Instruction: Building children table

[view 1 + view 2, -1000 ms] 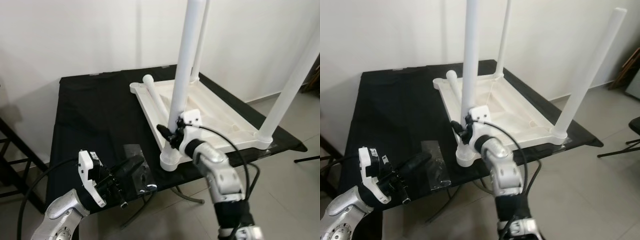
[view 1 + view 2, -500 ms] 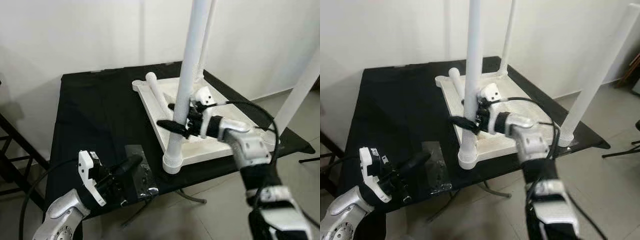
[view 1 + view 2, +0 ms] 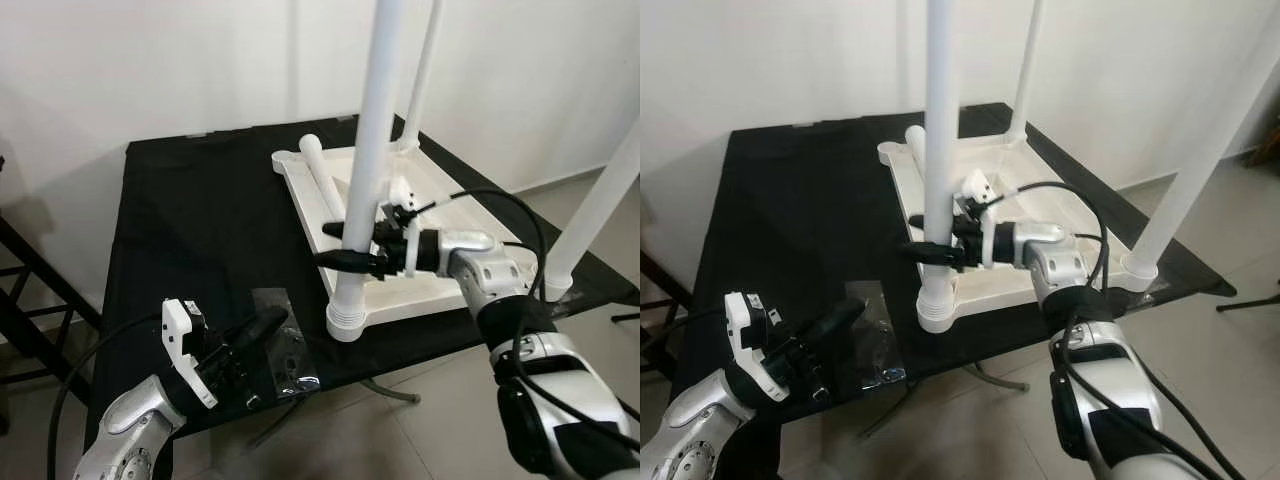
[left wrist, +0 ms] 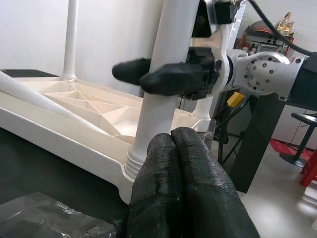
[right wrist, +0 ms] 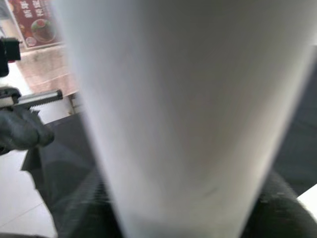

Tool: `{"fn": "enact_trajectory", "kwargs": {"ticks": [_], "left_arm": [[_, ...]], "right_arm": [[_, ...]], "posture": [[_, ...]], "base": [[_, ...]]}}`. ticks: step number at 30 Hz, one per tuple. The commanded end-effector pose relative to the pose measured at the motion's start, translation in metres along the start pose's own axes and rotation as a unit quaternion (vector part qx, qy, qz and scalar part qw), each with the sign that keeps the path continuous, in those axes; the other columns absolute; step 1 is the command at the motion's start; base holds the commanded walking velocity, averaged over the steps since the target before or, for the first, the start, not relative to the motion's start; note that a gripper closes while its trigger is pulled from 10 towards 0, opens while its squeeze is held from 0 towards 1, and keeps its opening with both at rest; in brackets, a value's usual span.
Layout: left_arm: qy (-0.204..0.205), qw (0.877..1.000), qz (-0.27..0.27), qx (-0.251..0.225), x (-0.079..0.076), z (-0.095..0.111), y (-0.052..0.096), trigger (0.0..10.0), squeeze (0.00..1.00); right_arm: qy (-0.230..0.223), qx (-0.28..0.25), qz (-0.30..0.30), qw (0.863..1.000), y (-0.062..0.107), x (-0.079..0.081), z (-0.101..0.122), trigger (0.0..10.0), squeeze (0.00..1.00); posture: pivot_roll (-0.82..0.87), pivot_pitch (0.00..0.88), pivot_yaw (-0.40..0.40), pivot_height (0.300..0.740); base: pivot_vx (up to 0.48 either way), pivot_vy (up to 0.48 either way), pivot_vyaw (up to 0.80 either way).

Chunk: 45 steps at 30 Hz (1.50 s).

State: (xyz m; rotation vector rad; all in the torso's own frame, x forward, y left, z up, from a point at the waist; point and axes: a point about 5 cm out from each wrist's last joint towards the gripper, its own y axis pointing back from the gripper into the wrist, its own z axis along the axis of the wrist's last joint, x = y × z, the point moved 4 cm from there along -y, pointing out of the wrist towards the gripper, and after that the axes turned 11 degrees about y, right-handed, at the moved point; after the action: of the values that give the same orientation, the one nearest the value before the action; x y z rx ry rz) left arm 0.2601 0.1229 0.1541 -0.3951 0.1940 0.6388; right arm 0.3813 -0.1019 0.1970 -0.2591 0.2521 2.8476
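Since the earlier frames the right gripper (image 3: 345, 245) has climbed from the foot of the near upright leg (image 3: 365, 170) to partway up it, and the right arm now reaches in from the side across the tabletop. Its two black fingers straddle the leg, one on each side, closed against the white tube.

Taking that near leg as the landmark: nearest the robot, well short of the leg and to its left, the left gripper (image 3: 255, 330) hovers low over the black table (image 3: 180, 230), its fingers (image 4: 183, 188) pressed together and holding nothing. Just beneath it lies a clear plastic bag (image 3: 285, 350) on the black surface.

The leg stands upright in a ribbed socket (image 3: 346, 322) at the closest corner of the upturned white children table (image 3: 440, 285), which lies underside up on the black table. Beyond the leg, a loose leg (image 3: 325, 185) lies flat inside the white frame, running toward the far left corner. Farther back a second leg (image 3: 420, 75) stands upright at the far corner, and off to the right a third leg (image 3: 600, 205) rises from the right corner.
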Motion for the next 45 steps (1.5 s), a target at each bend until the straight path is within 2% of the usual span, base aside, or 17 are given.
{"fn": "enact_trajectory", "kwargs": {"ticks": [1,11,14,16,18,19,23,28,29,30,31,32,33,35,38,39,45], "left_arm": [[0.003,1.0,0.0,0.003,0.0,-0.003,0.001,10.0,0.0],[0.005,1.0,-0.003,0.007,0.001,-0.004,0.002,10.0,0.0],[0.006,1.0,-0.003,0.007,0.0,-0.004,0.002,10.0,0.0],[0.005,1.0,-0.003,0.007,0.0,-0.003,0.003,10.0,0.0],[0.005,1.0,-0.003,0.007,0.0,-0.003,0.003,10.0,0.0],[0.004,1.0,-0.003,0.007,0.002,-0.002,0.003,10.0,0.0],[0.004,1.0,-0.003,0.007,0.003,-0.003,0.002,10.0,0.0],[0.005,1.0,-0.009,0.012,0.004,-0.003,0.0,10.0,0.0],[0.005,1.0,-0.009,0.011,0.004,-0.003,0.0,10.0,0.0],[0.005,1.0,-0.008,0.009,0.005,-0.003,0.0,10.0,0.0],[0.005,1.0,-0.006,0.008,0.005,-0.003,0.0,10.0,0.0],[0.005,1.0,-0.006,0.008,0.005,-0.003,0.0,10.0,0.0],[0.005,1.0,-0.006,0.007,0.005,-0.003,0.0,10.0,0.0],[0.005,1.0,-0.006,0.007,0.005,-0.003,0.0,10.0,0.0],[0.005,1.0,-0.007,0.008,0.005,-0.004,-0.001,10.0,0.0],[0.005,1.0,-0.008,0.008,0.005,-0.004,-0.002,10.0,0.0],[0.003,1.0,-0.007,0.008,0.006,-0.004,-0.003,10.0,0.0]], "right_arm": [[0.009,0.007,0.006,1.0,-0.002,-0.001,0.002,0.0,0.0],[0.022,0.006,-0.063,0.998,-0.001,-0.013,-0.002,0.0,0.0],[0.009,0.033,-0.177,0.984,-0.002,-0.023,-0.018,0.0,0.0],[-0.076,0.05,-0.504,0.859,0.015,-0.03,-0.045,0.0,0.0],[-0.076,0.05,-0.504,0.859,0.015,-0.03,-0.045,0.0,0.0],[-0.118,0.053,-0.499,0.857,-0.01,0.017,-0.058,0.0,0.0],[-0.112,0.051,-0.433,0.893,-0.037,0.038,-0.055,0.0,0.0],[-0.1,0.056,-0.415,0.903,-0.047,0.033,-0.05,0.0,0.0],[-0.097,0.058,-0.414,0.903,-0.048,0.031,-0.048,3.7,0.0],[-0.098,0.056,-0.411,0.905,-0.049,0.029,-0.045,10.0,0.0],[-0.097,0.045,-0.397,0.912,-0.052,0.027,-0.039,10.0,0.43],[-0.097,0.045,-0.397,0.912,-0.052,0.027,-0.039,10.0,0.43],[-0.101,0.023,-0.382,0.918,-0.054,0.026,-0.028,10.0,1.0],[-0.105,0.008,-0.373,0.922,-0.056,0.026,-0.02,10.0,1.0],[-0.105,-0.061,-0.274,0.954,-0.063,0.034,0.023,10.0,0.95],[-0.104,-0.074,-0.243,0.962,-0.065,0.037,0.032,10.0,0.0],[0.011,-0.064,-0.075,0.995,-0.061,0.049,0.047,10.0,0.0]], "posture": [[0.04,0.001,-0.027,0.74],[0.03,0.0,-0.019,0.74],[0.03,0.0,-0.03,0.74],[0.02,0.003,-0.04,0.74],[0.02,0.003,-0.04,0.74],[0.01,0.001,-0.016,0.74],[0.01,0.0,-0.008,0.74],[0.01,0.0,-0.016,0.74],[0.01,0.0,-0.014,0.74],[0.01,0.0,-0.014,0.74],[0.01,0.0,-0.015,0.74],[0.01,0.0,-0.015,0.74],[0.01,0.0,-0.016,0.74],[0.01,0.0,-0.016,0.74],[0.01,0.0,-0.017,0.74],[0.01,0.0,-0.017,0.74],[0.02,0.0,-0.023,0.74]], "base": [[0.0,0.0,0.0],[0.0,0.0,0.0],[0.0,0.0,0.0],[0.0,0.0,0.0],[0.0,0.0,0.0],[0.0,0.0,0.0],[0.0,0.0,0.0],[0.0,0.0,0.0],[0.0,0.0,0.0],[0.0,0.0,0.0],[0.0,0.0,0.0],[0.0,0.0,0.0],[0.0,0.0,0.0],[0.0,0.0,0.0],[0.0,0.0,0.0],[0.0,0.0,0.0],[0.0,0.0,0.0]]}}
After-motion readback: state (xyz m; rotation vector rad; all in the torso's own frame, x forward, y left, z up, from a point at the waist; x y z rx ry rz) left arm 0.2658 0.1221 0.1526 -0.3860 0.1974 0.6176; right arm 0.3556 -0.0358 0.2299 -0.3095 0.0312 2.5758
